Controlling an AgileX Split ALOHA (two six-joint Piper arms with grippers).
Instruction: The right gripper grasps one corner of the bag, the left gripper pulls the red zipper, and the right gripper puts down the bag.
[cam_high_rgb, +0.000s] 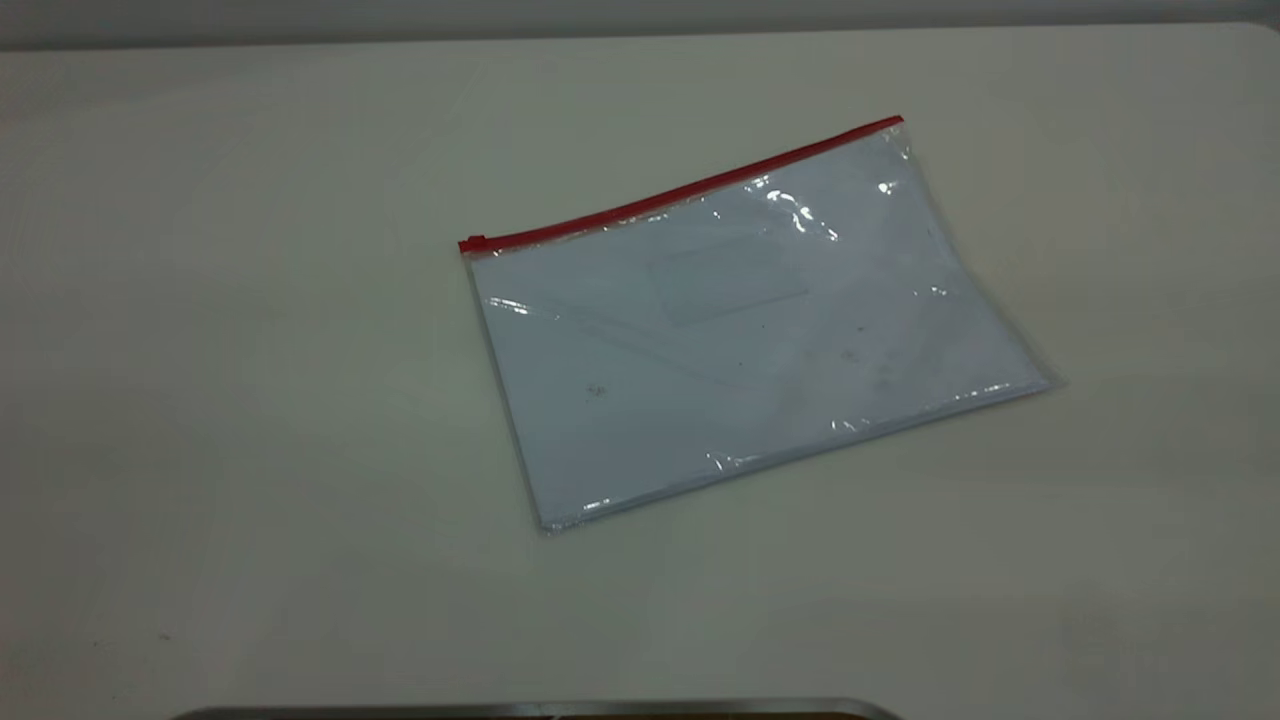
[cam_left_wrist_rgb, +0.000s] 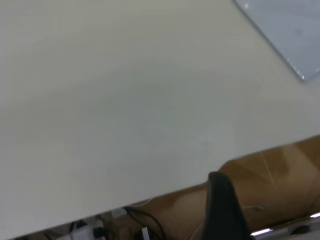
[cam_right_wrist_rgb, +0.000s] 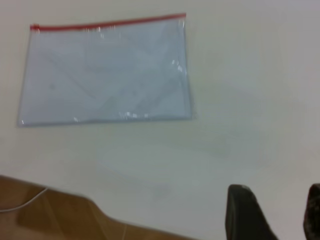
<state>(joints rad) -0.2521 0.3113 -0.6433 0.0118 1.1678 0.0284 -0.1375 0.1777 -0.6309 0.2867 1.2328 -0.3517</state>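
Bag (cam_high_rgb: 745, 330) lies flat near the middle of the white table (cam_high_rgb: 200, 400), untouched, its red zipper (cam_high_rgb: 680, 195) along the far edge with the slider tab (cam_high_rgb: 472, 244) at the left end. Left gripper (cam_left_wrist_rgb: 225, 210) hangs off the table's edge, well apart; I cannot tell how its fingers stand. Right gripper (cam_right_wrist_rgb: 272, 212) waits spread, near the table's edge. Thin, slick plastic pressed to the surface may slide instead of lifting at the corner, and a weak corner hold would let the bag drag once the slider is pulled.
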